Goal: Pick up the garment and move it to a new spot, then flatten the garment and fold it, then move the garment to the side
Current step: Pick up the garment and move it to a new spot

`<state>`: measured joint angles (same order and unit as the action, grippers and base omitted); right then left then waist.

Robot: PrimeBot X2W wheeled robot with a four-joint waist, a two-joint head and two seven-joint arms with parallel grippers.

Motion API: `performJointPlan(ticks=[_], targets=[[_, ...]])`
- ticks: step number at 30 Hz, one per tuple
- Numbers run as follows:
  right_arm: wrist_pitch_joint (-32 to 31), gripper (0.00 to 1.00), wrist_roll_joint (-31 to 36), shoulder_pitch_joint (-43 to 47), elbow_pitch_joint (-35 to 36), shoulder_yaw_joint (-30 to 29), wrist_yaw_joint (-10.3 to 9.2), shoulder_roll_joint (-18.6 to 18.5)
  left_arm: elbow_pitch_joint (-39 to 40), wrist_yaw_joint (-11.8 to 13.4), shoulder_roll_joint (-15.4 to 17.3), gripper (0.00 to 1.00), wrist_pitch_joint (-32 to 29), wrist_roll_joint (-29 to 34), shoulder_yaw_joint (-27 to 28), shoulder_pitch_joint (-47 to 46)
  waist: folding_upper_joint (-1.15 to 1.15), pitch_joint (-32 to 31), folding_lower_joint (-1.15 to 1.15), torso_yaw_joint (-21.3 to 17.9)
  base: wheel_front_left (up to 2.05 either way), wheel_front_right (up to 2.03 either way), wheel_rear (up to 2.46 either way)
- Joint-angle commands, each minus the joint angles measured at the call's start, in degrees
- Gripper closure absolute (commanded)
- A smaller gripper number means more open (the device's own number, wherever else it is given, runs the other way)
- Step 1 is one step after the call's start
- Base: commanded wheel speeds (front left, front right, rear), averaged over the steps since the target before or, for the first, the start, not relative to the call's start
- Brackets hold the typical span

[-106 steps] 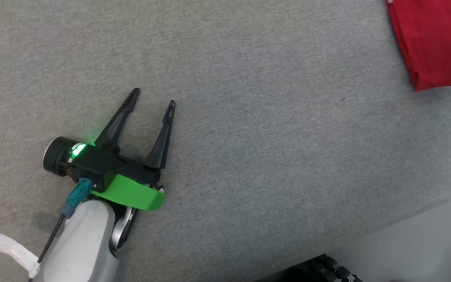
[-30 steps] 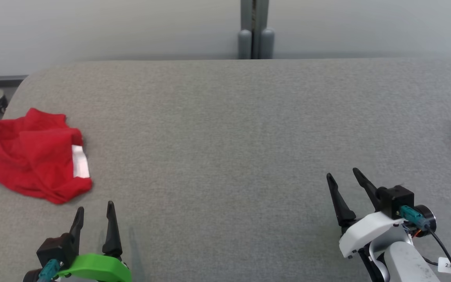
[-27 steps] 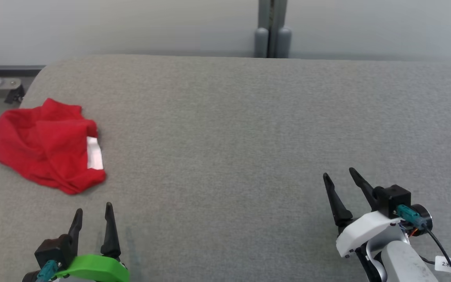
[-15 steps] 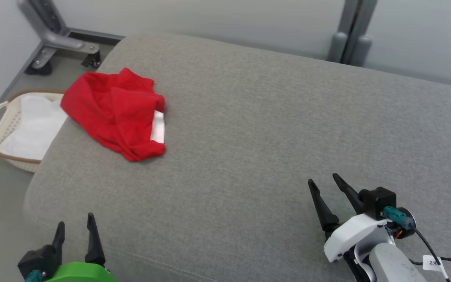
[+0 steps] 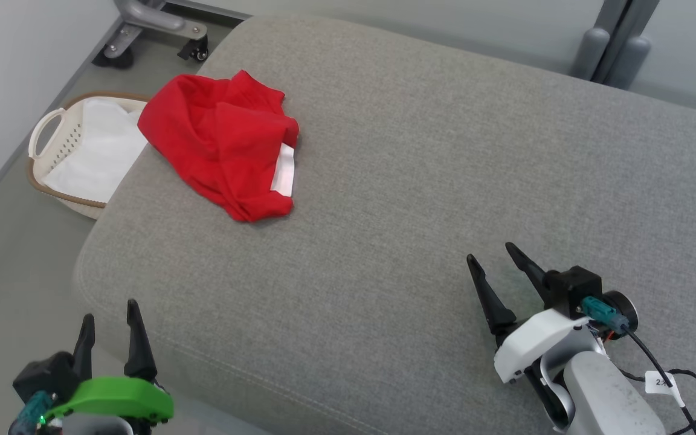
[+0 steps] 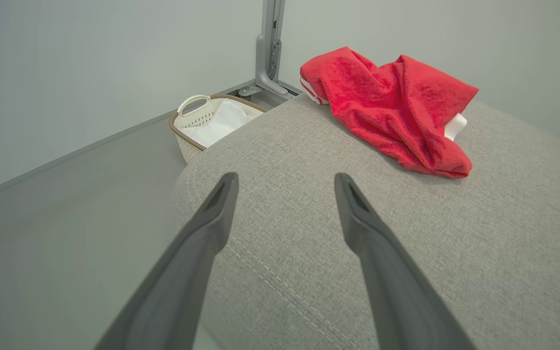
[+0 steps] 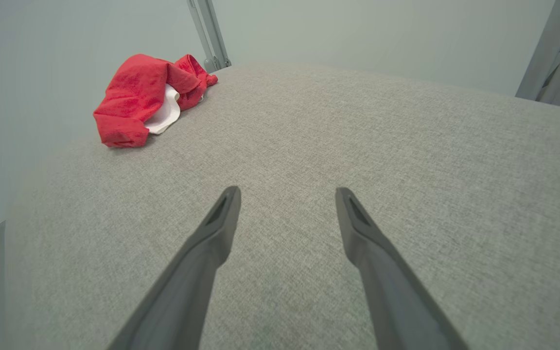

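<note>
Leftward, basket (image 5: 69, 144) holding white cloth (image 5: 97, 151), red garment (image 5: 221, 145) nearby

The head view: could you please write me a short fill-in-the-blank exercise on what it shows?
1. The crumpled garment lying on the grey cushion is ____ in colour.
2. The left gripper and the right gripper both have their jaws ____, well apart from the garment.
3. The pale basket beside the cushion holds ____ cloth.

Missing words: red; open; white.
</note>
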<state>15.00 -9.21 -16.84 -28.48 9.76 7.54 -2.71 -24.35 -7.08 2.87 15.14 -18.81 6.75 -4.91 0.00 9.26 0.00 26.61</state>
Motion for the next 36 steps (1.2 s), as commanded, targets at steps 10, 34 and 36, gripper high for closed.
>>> performJointPlan(ticks=[10,34,36], targets=[[0.25,0.0,4.35,-5.85,3.31,-1.55,-0.11,-0.33,-4.2,-0.5,6.09,0.0,-0.03,-7.67,-6.67,-15.53,0.0,11.66,0.0,-6.15,0.0,0.0,0.0],[0.06,0.0,6.36,-10.15,9.8,-3.32,-0.12,-0.63,-23.24,-0.46,25.87,0.08,-2.43,-38.95,-32.34,-41.25,0.0,22.93,0.0,-17.63,0.0,0.0,0.0],[0.06,0.0,6.04,-9.54,9.6,-3.42,-0.12,-0.69,-24.69,-0.46,25.38,1.0,-2.34,-40.41,-33.86,-40.34,0.0,22.36,0.0,-17.92,0.0,0.0,0.0]])
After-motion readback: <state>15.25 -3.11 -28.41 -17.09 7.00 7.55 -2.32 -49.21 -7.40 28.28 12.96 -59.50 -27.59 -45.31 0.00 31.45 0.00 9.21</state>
